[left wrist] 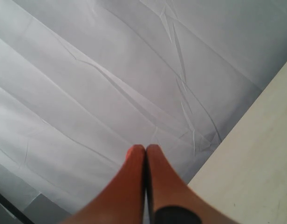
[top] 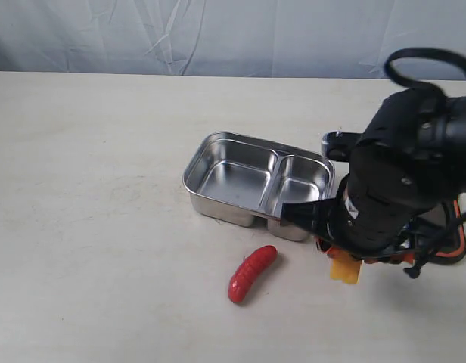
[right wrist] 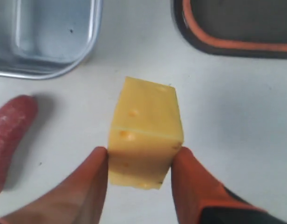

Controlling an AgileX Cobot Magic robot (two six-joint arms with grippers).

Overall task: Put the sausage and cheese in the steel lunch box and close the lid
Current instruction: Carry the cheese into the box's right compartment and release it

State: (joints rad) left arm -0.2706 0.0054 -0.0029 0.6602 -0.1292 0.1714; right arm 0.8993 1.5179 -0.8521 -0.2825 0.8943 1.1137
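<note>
My right gripper (right wrist: 140, 156) is shut on the yellow cheese (right wrist: 146, 130), with an orange finger pressed to each side. In the exterior view the cheese (top: 346, 271) pokes out under the right arm (top: 399, 181), just in front of the steel lunch box (top: 233, 178); I cannot tell whether it touches the table. The box stands open and empty in both compartments. The red sausage (top: 253, 273) lies on the table in front of the box, left of the cheese. The dark lid (top: 454, 243) with its orange seal lies to the right, mostly hidden by the arm. My left gripper (left wrist: 145, 148) is shut on nothing, facing the backdrop.
A grey wrinkled backdrop (top: 218, 38) runs along the table's far edge. The right wrist view shows the box corner (right wrist: 50, 32), the sausage (right wrist: 10, 130) and the lid's rim (right wrist: 236, 28) around the held cheese.
</note>
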